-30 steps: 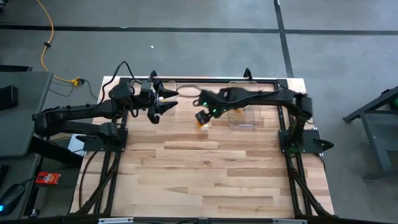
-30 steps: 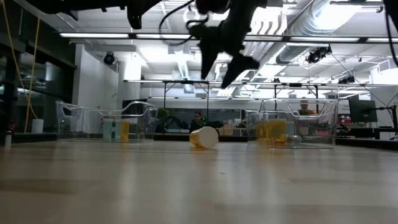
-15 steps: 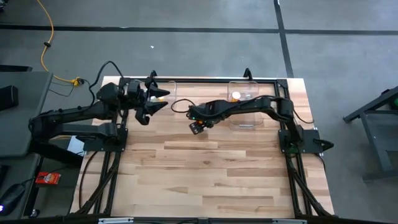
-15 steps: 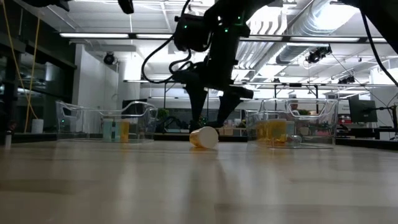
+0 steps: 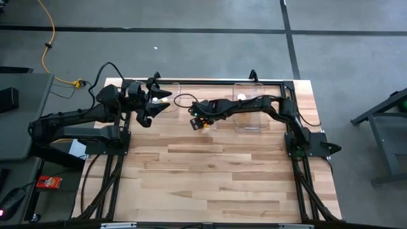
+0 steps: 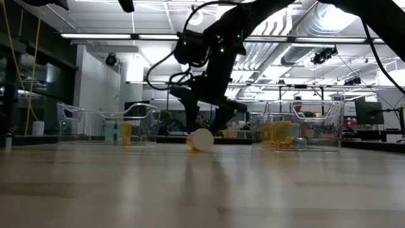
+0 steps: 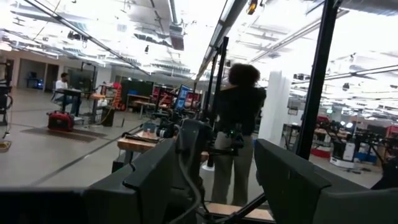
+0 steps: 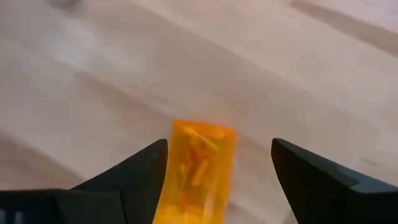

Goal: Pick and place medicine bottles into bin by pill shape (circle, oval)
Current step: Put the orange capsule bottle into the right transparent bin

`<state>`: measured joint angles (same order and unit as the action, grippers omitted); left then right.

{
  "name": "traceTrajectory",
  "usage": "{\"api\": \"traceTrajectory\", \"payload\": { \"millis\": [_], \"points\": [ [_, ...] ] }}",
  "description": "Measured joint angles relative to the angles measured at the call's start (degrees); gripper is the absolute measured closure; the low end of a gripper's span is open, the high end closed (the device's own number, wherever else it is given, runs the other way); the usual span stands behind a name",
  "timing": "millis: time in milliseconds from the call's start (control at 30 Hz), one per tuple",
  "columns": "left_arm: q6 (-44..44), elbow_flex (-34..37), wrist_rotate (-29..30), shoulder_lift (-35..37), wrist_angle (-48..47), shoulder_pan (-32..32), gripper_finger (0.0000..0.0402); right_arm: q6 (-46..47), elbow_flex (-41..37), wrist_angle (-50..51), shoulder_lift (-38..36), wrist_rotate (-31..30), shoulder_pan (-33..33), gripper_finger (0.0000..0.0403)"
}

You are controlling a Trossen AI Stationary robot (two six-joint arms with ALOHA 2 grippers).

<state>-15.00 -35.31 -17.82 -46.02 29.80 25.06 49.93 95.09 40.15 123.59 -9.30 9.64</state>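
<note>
An orange medicine bottle (image 8: 198, 168) with a white cap (image 6: 201, 139) lies on its side on the wooden table, left of the right bin. My right gripper (image 8: 217, 149) is open and low over it, pointing down. One finger stands on each long side of the bottle, which lies closer to one finger (image 8: 140, 171). In the high view this gripper (image 5: 198, 123) is at the table's far middle. My left gripper (image 5: 159, 103) is open and empty, raised by the left clear bin (image 5: 170, 88). My right gripper straddles the lying bottle from above, its fingers along the bottle's length. One finger's inner side stands right at the bottle's side wall (image 8: 169, 171). Whether it touches I cannot tell. The bottle rests on the table.
The left clear bin (image 6: 107, 123) holds an orange bottle (image 6: 126, 133). The right clear bin (image 6: 297, 126) holds several orange bottles (image 6: 278, 134). Both bins stand at the table's far edge (image 5: 203, 81). A person (image 7: 239, 137) stands beyond the table.
My right gripper has gone toward the table's left edge and down, until its open fingers stand on either side of the lying bottle. The bottle has shifted a little to the left and turned its cap more toward the low camera. My left gripper has drawn back slightly toward the left.
</note>
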Motion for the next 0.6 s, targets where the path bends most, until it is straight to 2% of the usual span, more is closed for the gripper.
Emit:
{"api": "traceTrajectory", "payload": {
  "millis": [300,600],
  "points": [
    [-1.98,-0.02,0.0,0.0,-0.02,0.0,0.019,-0.87,-0.28,-1.41,0.48,1.44,1.32,0.0123],
    [-1.95,-0.02,0.02,-0.02,0.0,0.02,0.019,2.76,-0.28,-0.71,1.95,3.96,0.82,0.0123]
  ]
}}
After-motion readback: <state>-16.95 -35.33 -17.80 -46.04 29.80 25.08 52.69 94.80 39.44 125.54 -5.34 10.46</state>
